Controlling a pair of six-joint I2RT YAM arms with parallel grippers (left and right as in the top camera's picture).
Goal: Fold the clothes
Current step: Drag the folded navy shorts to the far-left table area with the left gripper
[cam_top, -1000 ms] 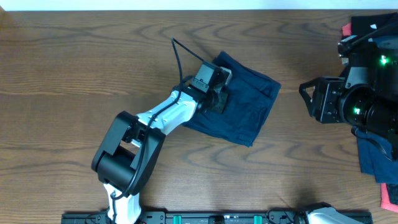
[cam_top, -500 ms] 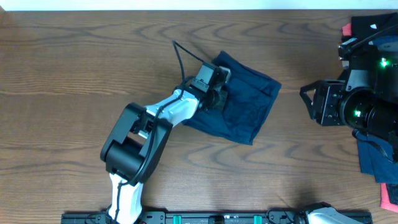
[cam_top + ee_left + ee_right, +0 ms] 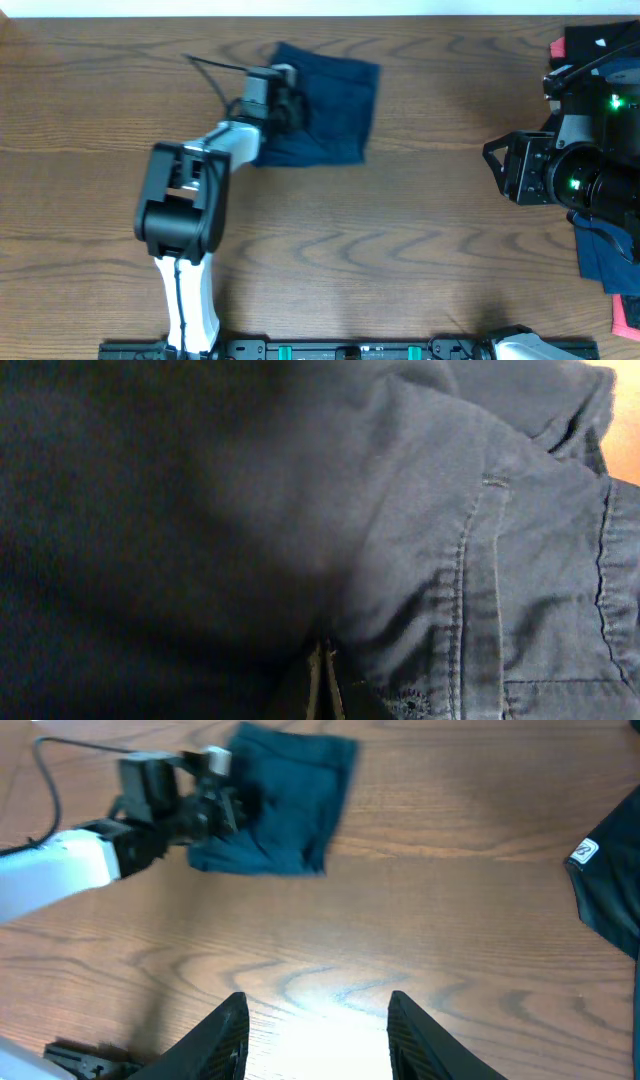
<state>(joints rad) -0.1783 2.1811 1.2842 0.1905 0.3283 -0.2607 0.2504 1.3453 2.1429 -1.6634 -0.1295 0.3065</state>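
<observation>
One folded navy garment [image 3: 335,105] lies at the far side of the table [image 3: 400,250], left of centre. The L gripper [image 3: 287,100] is on its left edge, jaws together & clamped on the cloth. The L wrist cam is filled w/ navy fabric, seams & a pocket edge, right up to the fingertips. From that grip the bundle runs off to the right, long axis approx across the table, so any drag or set-down prob goes along that line. R gripper [image 3: 318,1035] hangs well apart at the right side, fingers spread, nothing btwn them, near the unfolded pile [image 3: 600,260]. L arm is clearly nearer this piece. R arm is nearer the pile, likely the next pick.
</observation>
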